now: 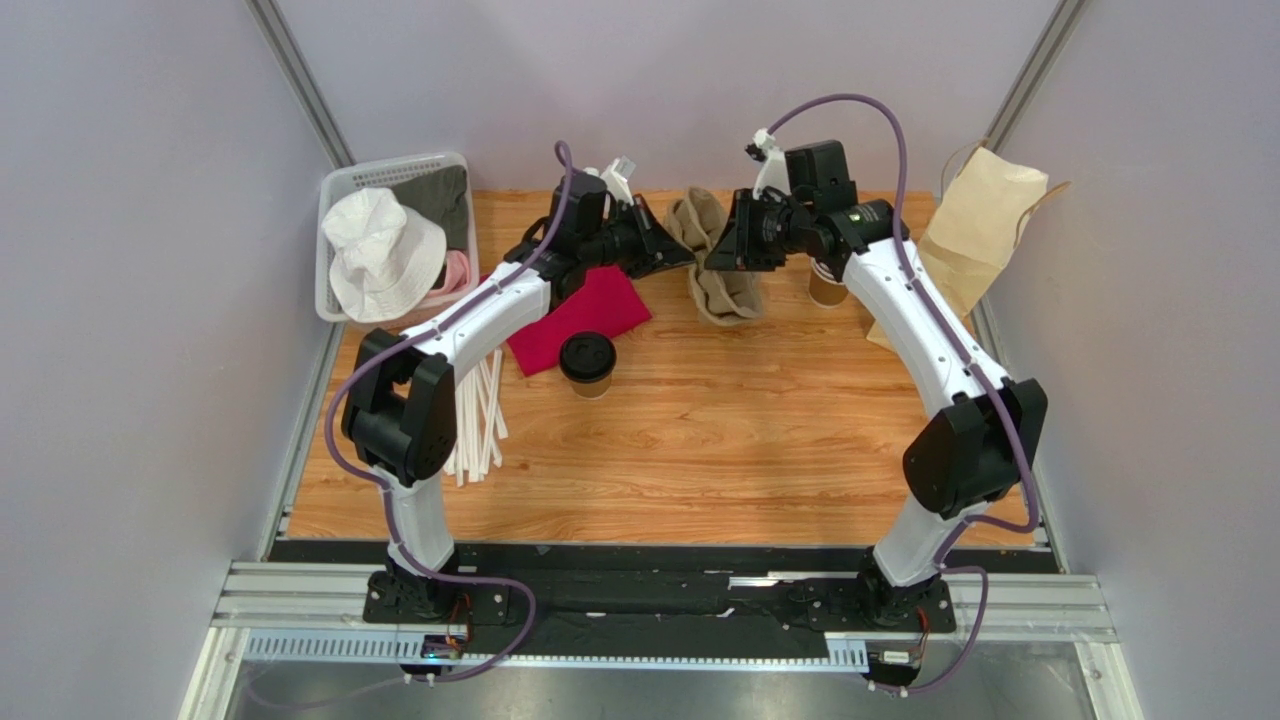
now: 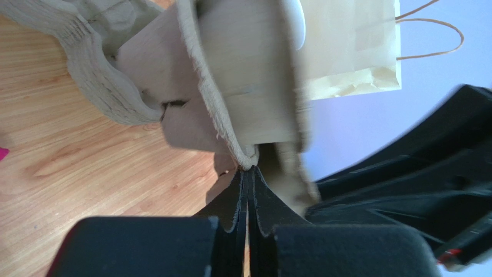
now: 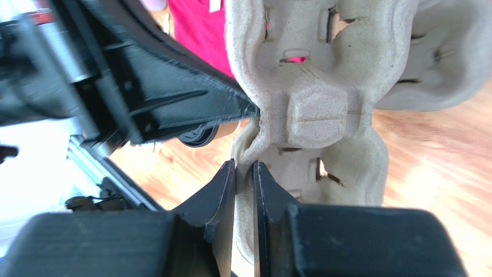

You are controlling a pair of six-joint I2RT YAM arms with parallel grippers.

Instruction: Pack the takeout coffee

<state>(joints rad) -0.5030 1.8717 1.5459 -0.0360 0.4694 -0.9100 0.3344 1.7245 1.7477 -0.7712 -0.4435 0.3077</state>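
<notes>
The takeout coffee (image 1: 588, 362), a brown cup with a black lid, stands upright on the table in front of the red cloth, away from both grippers. A grey pulp cup carrier (image 1: 723, 278) is at the back centre, tilted on edge. My left gripper (image 1: 679, 248) is shut on the carrier's edge (image 2: 219, 98); its fingertips (image 2: 248, 170) pinch the rim. My right gripper (image 1: 718, 248) is shut on the same carrier's rim (image 3: 306, 115) from the other side, fingers (image 3: 245, 164) clamped on the pulp. A second carrier shell (image 3: 439, 63) shows behind it.
A kraft paper bag (image 1: 984, 225) leans at the back right. A brown cup (image 1: 827, 285) stands partly hidden behind the right arm. A red cloth (image 1: 579, 315), white straws (image 1: 481, 413) and a white basket (image 1: 338, 188) holding a white hat are on the left.
</notes>
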